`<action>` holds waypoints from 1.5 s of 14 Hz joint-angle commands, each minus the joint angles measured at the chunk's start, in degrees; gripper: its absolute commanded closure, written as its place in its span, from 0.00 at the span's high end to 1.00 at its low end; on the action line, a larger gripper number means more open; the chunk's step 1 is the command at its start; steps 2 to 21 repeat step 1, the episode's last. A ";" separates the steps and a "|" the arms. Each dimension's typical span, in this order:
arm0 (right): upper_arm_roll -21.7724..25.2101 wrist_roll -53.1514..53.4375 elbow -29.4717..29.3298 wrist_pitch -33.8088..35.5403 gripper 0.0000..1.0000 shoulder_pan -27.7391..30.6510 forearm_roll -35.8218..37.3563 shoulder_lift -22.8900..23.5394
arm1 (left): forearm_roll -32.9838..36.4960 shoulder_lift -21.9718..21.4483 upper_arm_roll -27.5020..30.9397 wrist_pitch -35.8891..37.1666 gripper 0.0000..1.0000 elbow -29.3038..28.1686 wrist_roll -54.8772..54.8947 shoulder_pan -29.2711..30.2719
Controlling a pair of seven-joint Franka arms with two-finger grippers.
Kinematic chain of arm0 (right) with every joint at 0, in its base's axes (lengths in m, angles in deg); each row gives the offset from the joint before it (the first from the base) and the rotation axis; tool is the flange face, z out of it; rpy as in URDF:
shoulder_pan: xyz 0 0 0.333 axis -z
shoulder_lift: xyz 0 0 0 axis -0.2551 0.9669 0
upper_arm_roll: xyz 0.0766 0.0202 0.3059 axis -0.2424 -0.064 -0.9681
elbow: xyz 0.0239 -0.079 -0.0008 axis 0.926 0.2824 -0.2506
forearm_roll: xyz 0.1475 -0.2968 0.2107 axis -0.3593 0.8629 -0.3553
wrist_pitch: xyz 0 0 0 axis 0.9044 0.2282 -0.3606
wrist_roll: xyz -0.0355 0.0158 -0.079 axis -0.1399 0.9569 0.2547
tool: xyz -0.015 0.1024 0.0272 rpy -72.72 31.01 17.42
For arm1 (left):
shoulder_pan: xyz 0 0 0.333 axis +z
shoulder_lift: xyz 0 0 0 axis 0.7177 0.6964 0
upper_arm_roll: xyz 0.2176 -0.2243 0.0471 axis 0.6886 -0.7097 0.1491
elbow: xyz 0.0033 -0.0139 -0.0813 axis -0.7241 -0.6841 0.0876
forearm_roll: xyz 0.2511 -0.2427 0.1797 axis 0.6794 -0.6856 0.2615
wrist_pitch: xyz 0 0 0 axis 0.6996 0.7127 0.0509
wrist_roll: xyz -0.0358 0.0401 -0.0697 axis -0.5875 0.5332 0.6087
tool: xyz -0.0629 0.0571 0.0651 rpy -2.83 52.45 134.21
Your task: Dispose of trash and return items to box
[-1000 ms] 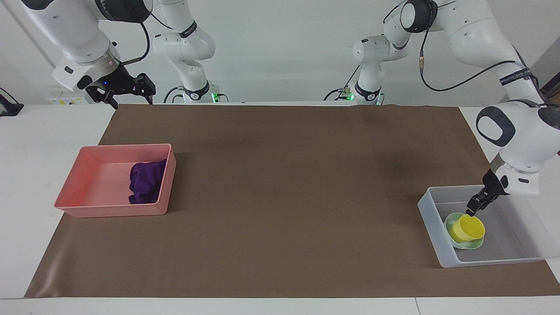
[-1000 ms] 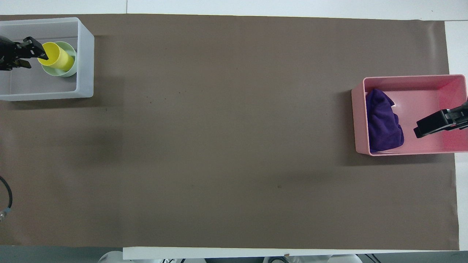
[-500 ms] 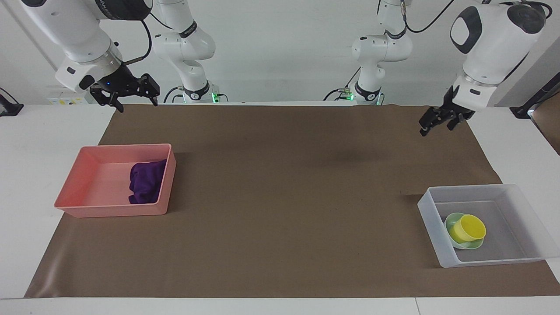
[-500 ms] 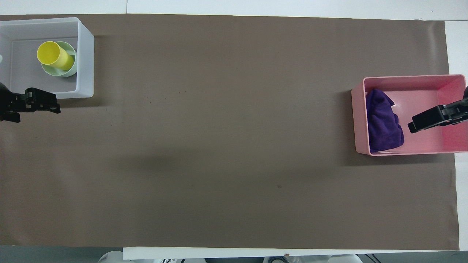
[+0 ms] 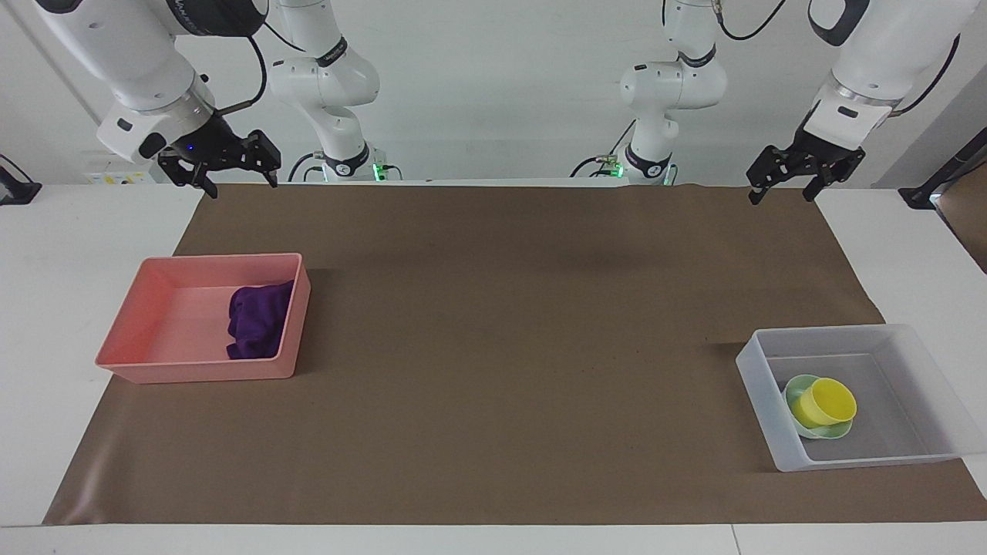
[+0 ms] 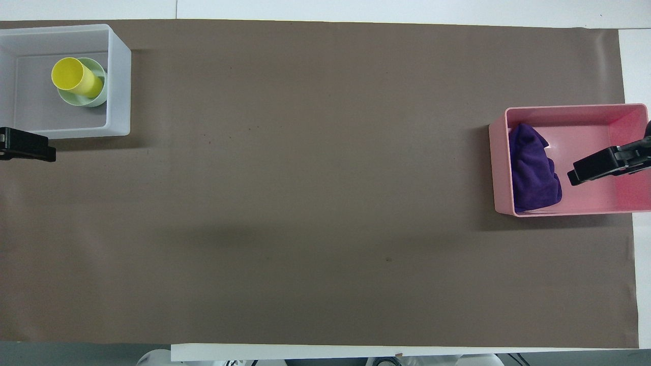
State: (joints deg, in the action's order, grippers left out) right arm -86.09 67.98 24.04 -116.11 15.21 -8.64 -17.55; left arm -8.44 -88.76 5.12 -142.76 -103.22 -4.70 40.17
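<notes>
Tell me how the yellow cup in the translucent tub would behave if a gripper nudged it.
The yellow cup already leans in the mint-green bowl, so it would probably tip or roll out. It looks like thin plastic, likely light and easily shoved. The tub wall beside it should stop it.

My arms are glossy white, built of rounded segments with dark grey caps and black bands at the joints. Black cables loop along them. Green lights glow at both bases. My left gripper [image 5: 805, 182] and right gripper [image 5: 221, 165] are black, angular and two-fingered.
</notes>
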 commanded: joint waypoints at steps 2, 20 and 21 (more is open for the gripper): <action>-0.04 -0.41 1.64 -0.96 1.00 1.06 -0.88 -1.72 | 1.09 2.50 0.32 2.40 1.00 3.71 1.43 0.07; -0.04 -0.41 1.64 -0.96 1.00 1.06 -0.88 -1.72 | 1.09 2.50 0.32 2.40 1.00 3.71 1.43 0.07; -0.04 -0.41 1.64 -0.96 1.00 1.06 -0.88 -1.72 | 1.09 2.50 0.32 2.40 1.00 3.71 1.43 0.07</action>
